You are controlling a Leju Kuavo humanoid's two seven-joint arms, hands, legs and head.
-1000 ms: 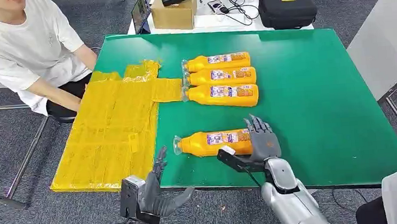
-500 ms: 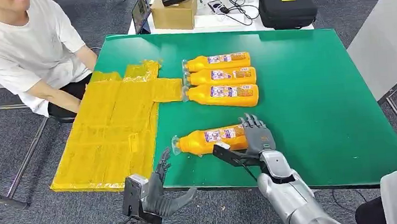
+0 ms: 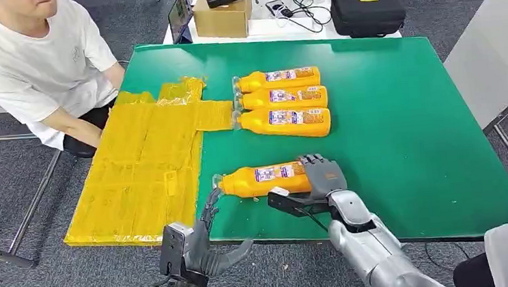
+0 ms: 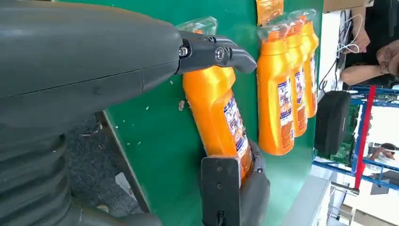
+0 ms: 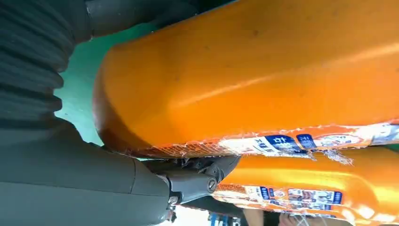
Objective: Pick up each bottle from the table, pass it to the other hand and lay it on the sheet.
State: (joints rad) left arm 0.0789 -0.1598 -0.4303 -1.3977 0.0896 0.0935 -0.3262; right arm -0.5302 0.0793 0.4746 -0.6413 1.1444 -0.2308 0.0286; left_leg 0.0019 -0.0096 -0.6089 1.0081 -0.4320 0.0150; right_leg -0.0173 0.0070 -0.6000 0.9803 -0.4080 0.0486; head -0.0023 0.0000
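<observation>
The near bottle (image 3: 264, 179) lies on its side on the green bench (image 3: 409, 145), cap toward the yellow sheet (image 3: 143, 166). The right robot hand (image 3: 322, 176) grips its base end. The left robot hand (image 3: 204, 240) hovers open off the bench's near edge. Three more bottles (image 3: 282, 99) lie side by side farther back.

The right hand (image 3: 322, 176) grips the base end of an orange bottle (image 3: 262, 179) lying near the front edge of the green table (image 3: 408, 131). Three more bottles (image 3: 282, 99) lie side by side farther back, beside the yellow sheet (image 3: 145, 166). The left hand (image 3: 201, 247) hovers off the table's front edge, fingers spread and holding nothing.
</observation>
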